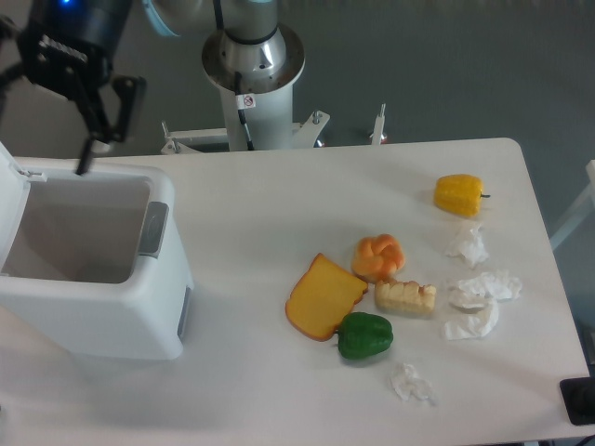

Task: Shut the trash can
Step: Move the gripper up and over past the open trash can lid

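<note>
Trash can (93, 279) is sitting open at the left end of the white tabletop (279, 204), its lid (13, 209) standing tilted up along the left edge of the frame, so you are looking straight into the empty white interior. Your gripper (42, 121) is hanging above the can's far left corner, partly cut off by the frame edge; one of its dark fingers (88, 153) is pointing down just above the rim, and the fingers are standing wide apart, holding nothing. That spot is likely putting you within reach of the raised lid, which you would need to push over and down toward the grey latch (153, 229) on the right wall.

Food items and crumpled paper are lying well apart from the can on the right half: yellow pepper (459, 194), bun (379, 256), cheese wedge (324, 296), green pepper (364, 336). Behind the tabletop you are seeing the arm's base (253, 65) against a grey floor.
</note>
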